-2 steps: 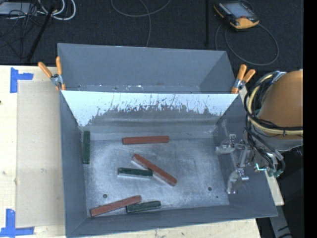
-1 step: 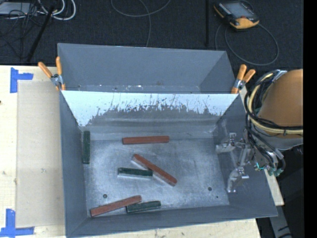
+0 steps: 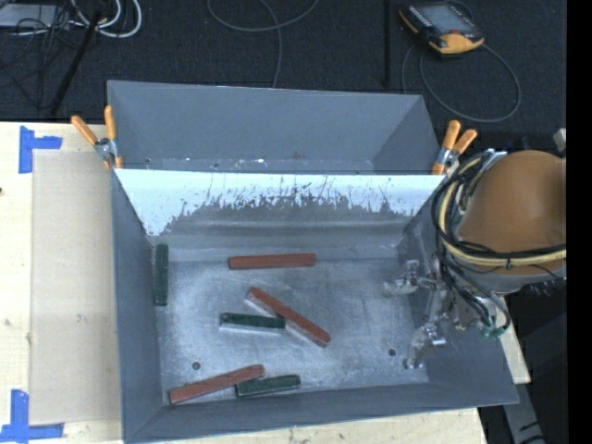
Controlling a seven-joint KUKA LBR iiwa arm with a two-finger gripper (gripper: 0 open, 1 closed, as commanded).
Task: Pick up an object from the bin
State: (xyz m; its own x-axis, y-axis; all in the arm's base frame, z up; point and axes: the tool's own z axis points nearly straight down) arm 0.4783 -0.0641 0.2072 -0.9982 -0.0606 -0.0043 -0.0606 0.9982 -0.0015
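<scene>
Hand [image 3: 414, 322] wide open, near bin [image 3: 277, 137] right wall.

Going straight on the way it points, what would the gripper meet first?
Likely the bare floor of the grey metal bin by its right wall: the gripper points down there. The nearest red-brown flat bar lies well left. Depth unclear.

Floor [image 3: 305, 58] beyond the far side: dark, speckled, carpet-like surface. A thin black cable [image 3: 245, 30] lies on it in loose loops. Bundle of white cables [image 3: 128, 12] at the far left. Orange-and-grey handheld device [image 3: 442, 26] lies flat at the far right, with a thin dark lead [image 3: 516, 86] curving beside it. Light is even, with no hard shadows on the floor.
</scene>
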